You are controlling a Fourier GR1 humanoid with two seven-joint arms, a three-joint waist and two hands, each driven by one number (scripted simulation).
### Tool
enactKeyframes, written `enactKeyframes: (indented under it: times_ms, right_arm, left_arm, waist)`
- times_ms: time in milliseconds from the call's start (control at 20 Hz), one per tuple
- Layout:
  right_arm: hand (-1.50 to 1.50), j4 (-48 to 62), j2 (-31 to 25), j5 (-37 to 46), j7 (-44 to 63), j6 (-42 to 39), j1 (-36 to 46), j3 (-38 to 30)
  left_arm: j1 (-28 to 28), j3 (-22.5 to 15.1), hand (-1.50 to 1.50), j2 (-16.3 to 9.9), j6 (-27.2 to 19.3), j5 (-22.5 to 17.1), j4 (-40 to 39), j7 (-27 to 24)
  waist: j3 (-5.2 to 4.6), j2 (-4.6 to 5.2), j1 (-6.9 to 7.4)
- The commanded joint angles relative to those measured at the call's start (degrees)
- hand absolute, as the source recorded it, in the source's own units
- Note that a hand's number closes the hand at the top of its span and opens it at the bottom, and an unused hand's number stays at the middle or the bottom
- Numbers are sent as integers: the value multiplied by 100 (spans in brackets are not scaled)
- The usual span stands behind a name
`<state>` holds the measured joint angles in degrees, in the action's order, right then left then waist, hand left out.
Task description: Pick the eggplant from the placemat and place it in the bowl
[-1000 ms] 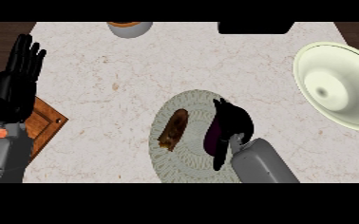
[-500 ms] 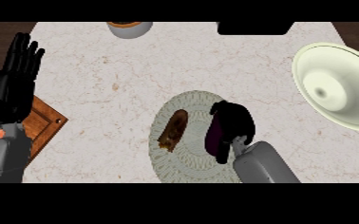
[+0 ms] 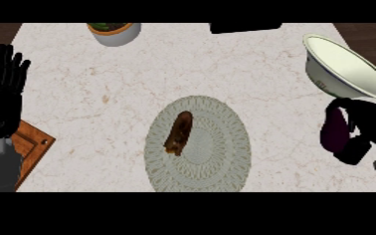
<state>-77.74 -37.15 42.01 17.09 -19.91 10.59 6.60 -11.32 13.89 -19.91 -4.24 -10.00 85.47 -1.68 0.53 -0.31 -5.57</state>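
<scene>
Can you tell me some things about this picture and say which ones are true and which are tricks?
1. The right hand holds the purple eggplant. True.
2. The eggplant lies in the bowl. False: it is in the hand, below the bowl in the view.
3. A brown item lies on the round placemat. True.
4. The left hand is curled round a cup. False: it rests open at the left edge, fingers up.
5. A potted plant stands at the counter's far edge. True.
</scene>
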Motion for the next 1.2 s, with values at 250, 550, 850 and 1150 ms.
enactKeyframes:
  times_ms: [250,550,850,1150]
  right_arm:
    - [150,1322,-2212,-581,-2673,585,-399,-1800]
    - [150,2465,-2927,-1248,-4630,708,-465,-2776]
    - [150,3596,-3612,-1920,-6522,407,-280,-3676]
    - [150,4552,-3975,-2508,-7520,-840,21,-3927]
  left_arm:
    - [62,152,0,-69,11,-88,67,-13]
    - [102,97,0,-69,107,-116,155,-17]
    - [71,-26,0,-50,285,-172,117,24]
    - [-42,-128,0,-69,429,-208,165,86]
  waist:
    - [35,38,-23]
    - [34,37,147]
    - [2,50,382]
    - [-15,71,646]
